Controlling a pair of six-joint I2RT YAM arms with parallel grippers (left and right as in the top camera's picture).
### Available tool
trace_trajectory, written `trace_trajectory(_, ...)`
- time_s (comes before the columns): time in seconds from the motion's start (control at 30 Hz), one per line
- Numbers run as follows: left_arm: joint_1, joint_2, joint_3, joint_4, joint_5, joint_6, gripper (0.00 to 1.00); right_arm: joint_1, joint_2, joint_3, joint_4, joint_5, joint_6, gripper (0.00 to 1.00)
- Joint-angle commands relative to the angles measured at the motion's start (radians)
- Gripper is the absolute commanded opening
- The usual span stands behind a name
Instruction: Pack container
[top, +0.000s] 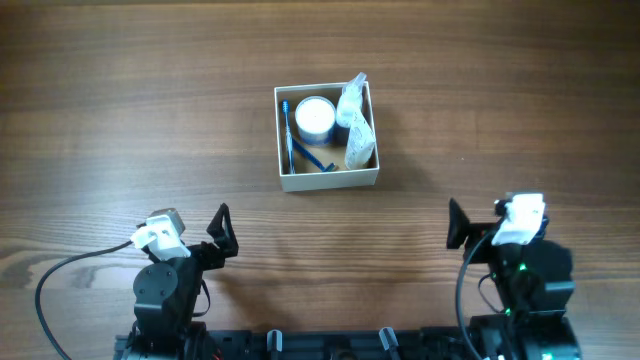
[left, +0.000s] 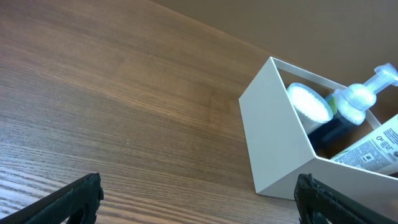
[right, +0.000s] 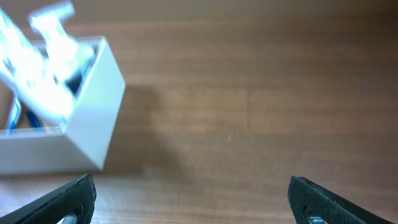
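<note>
Starting at the bottom of the overhead view: left claw (top: 222, 235) at lower left, right claw (top: 458, 225) at lower right, both well above the table (top: 120, 120) and well apart. Both are spread wide and gripping nothing, going by each wrist camera, with only bare wood between the fingers.

Further up-frame, just above centre: the box (top: 327, 181). Square, so no long axis to line up with, and set roughly parallel to the frame edges. Lies up and to the right of the left claw, up and to the left of the right claw, and clear of both. Looks a shade nearer to the left claw, though close to even. From the left wrist, appears at right of frame with 1 corner turned toward the camera. From the right wrist, appears at left of frame, blurred.

Inside, at least 3 things:
- toothbrush (top: 290, 130), laid top-to-bottom along the left wall
- jar (top: 314, 117), beside it toward the top
- wrapped bottle (top: 353, 125), leaning along the right wall and poking over the rim

Nothing loose to be seen on the wood in any view, so probably packed, or nearly. Any further reach would likely run diagonally inward and up-frame. Worth minding the bottle top standing proud on the right side.
</note>
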Motion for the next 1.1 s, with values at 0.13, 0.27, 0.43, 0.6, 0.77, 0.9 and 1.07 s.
trace_trajectory(0.13,0.009,-0.009,-0.003,0.003,0.005,0.005,1.00,0.002,-0.210,-0.173,0.050,0.042,-0.019,1.00)
trace_trajectory(0.27,0.009,-0.009,-0.003,0.003,0.005,0.005,1.00,0.001,-0.226,-0.206,0.080,0.041,-0.016,1.00)
trace_trajectory(0.43,0.009,-0.009,-0.003,0.003,0.005,0.005,1.00,0.002,-0.225,-0.206,0.079,0.041,-0.016,1.00)
trace_trajectory(0.6,0.009,-0.009,-0.003,0.003,0.005,0.005,1.00,0.002,-0.225,-0.206,0.079,0.041,-0.016,1.00)
trace_trajectory(0.77,0.009,-0.009,-0.003,0.003,0.005,0.005,1.00,0.002,-0.225,-0.206,0.079,0.041,-0.016,1.00)
trace_trajectory(0.9,0.009,-0.009,-0.003,0.003,0.005,0.005,1.00,0.002,-0.225,-0.206,0.079,0.041,-0.016,1.00)
trace_trajectory(1.07,0.009,-0.009,-0.003,0.003,0.005,0.005,1.00,0.002,-0.225,-0.206,0.079,0.041,-0.016,1.00)
